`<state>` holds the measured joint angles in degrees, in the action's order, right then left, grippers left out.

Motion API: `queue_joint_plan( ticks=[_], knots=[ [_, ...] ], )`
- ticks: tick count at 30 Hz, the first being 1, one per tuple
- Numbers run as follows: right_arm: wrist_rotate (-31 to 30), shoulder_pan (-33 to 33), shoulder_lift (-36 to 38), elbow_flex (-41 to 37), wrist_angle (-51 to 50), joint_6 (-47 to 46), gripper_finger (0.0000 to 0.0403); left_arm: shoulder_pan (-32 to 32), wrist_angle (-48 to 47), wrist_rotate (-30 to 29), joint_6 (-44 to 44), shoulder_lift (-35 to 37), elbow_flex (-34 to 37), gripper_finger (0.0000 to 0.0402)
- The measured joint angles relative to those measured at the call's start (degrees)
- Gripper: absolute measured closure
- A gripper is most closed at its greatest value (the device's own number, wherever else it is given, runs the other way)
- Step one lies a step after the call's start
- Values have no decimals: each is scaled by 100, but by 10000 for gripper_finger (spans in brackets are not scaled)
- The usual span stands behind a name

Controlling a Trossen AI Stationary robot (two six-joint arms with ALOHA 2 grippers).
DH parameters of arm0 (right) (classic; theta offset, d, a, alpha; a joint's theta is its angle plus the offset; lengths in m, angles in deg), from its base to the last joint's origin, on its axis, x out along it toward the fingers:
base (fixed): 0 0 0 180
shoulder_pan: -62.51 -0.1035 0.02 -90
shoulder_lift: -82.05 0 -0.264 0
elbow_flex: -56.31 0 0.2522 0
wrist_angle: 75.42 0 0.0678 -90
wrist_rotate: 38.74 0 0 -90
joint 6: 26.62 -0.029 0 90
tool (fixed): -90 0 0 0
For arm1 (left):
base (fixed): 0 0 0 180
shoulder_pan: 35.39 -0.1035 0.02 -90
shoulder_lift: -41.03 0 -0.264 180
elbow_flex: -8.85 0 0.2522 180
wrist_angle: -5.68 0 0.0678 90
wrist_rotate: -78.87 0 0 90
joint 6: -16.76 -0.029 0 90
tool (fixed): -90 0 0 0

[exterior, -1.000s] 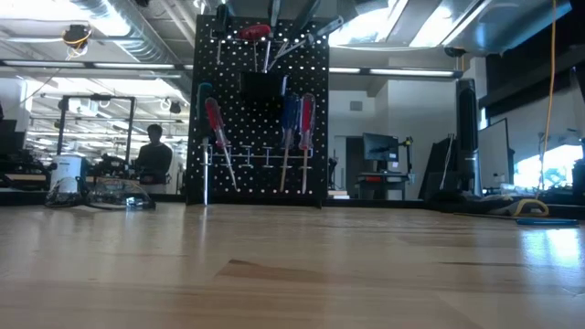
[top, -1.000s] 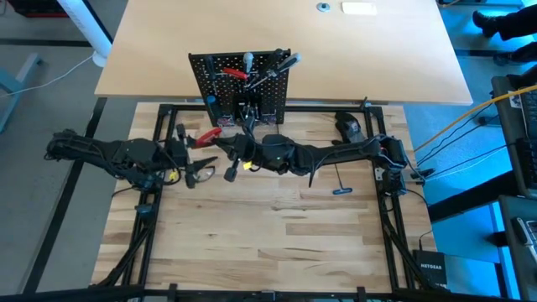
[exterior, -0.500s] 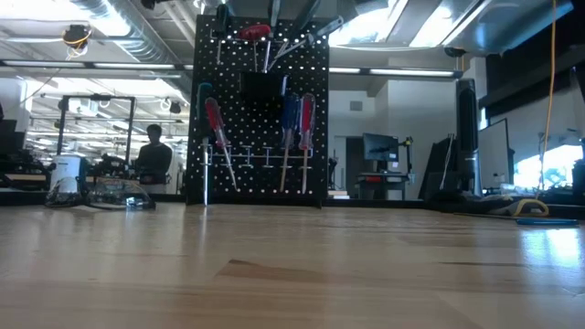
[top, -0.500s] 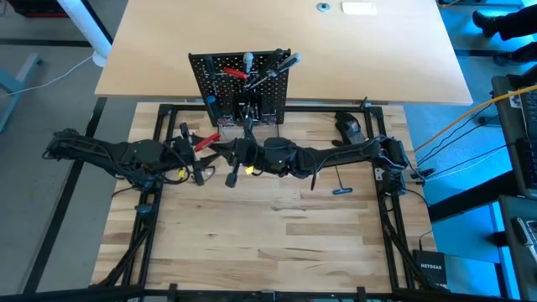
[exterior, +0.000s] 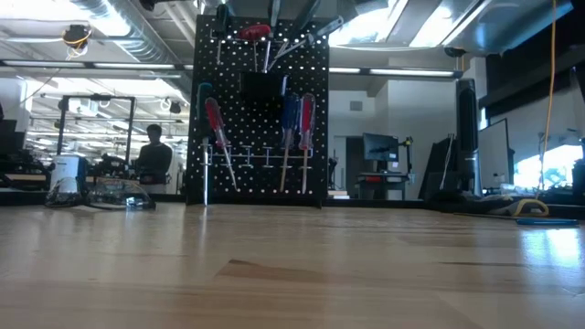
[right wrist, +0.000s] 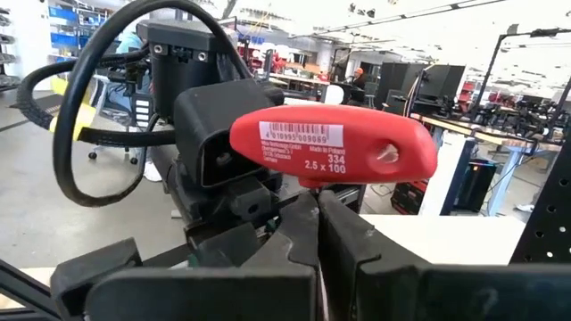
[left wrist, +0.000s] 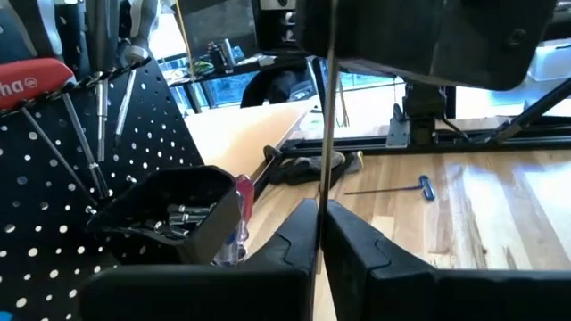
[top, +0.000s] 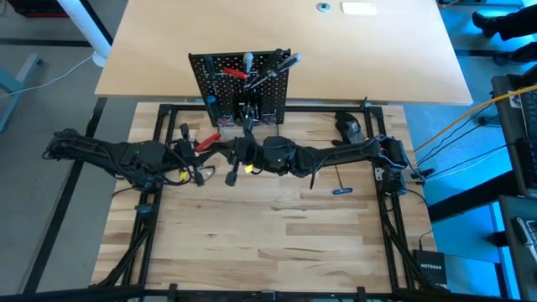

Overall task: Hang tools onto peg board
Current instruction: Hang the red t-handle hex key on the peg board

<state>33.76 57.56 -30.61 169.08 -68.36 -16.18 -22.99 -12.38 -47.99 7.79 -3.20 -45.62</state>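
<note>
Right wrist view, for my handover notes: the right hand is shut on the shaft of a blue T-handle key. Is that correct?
Not quite. The T-handle key is red, not blue, as the right wrist view shows. The right hand is shut on its shaft.

Matt black perforated metal peg board; pale, smooth wooden tabletop; glossy red plastic T-handle

Open-plan lab (monitors, ceiling ducts)

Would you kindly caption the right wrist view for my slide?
Right gripper shut on the thin shaft of a red T-handle key, with the left gripper closed on it opposite.
</note>
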Motion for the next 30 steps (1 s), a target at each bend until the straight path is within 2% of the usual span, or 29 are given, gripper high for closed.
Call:
queue_joint_plan(
  ticks=[9, 13, 19, 23, 30],
  knots=[
    [-89, 9, 0, 1, -244, -141, 389, 0, -94, 0, 7, 57, 11, 398],
    [-260, 3, 104, 3, -889, -71, 343, -2, -80, -4, 109, 195, 9, 399],
    [-509, 3, 199, 291, -2365, 11, 272, -2, -95, 2, 173, 386, 2, 400],
    [-331, 3, 96, 289, -1927, 54, 254, -2, -121, 70, 205, 282, 2, 401],
    [0, 5, -81, 299, -1169, 140, 265, -2, -74, 80, 153, 85, 2, 401]
  ],
)
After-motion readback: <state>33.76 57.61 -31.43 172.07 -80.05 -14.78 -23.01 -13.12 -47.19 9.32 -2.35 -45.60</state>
